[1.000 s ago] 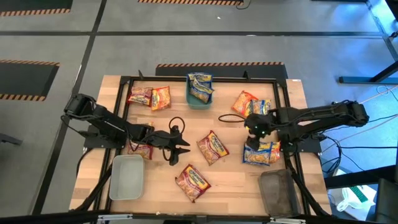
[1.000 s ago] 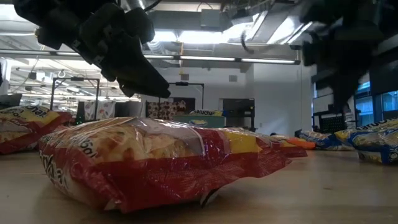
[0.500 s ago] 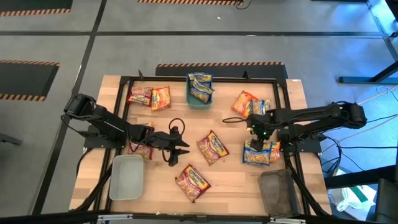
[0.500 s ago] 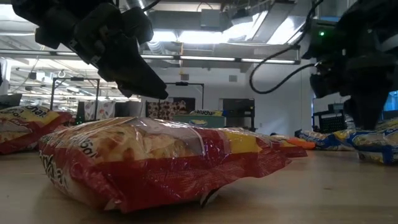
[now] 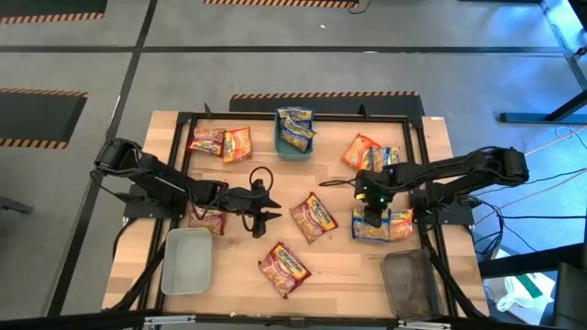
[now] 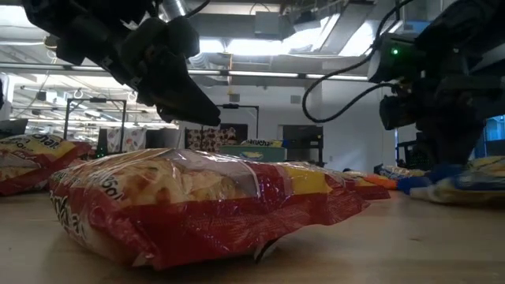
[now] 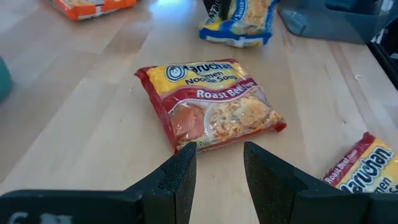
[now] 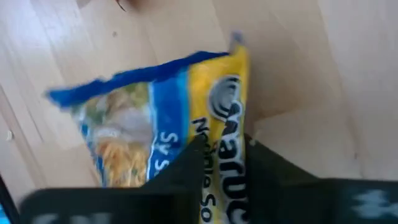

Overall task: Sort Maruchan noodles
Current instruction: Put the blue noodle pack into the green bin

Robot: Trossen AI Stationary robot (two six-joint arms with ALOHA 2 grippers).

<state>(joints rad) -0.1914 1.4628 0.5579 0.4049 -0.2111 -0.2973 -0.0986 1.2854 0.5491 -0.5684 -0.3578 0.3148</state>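
From my seat, I see the wooden table (image 5: 431, 137) ringed by a black frame (image 5: 182, 128). A teal tray (image 5: 295, 150) sits at twelve o'clock on the table. A pale grey tray (image 5: 186, 263) lies at about seven o'clock, and a dark tray (image 5: 411, 284) at about five. Striped hazard tape (image 5: 321, 93) marks the grey floor beyond the table's far edge.

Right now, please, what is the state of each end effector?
Left end effector: open, holding nothing, aimed at the red Roast Beef packet.
Right end effector: down on a blue-and-yellow packet; it is closing.
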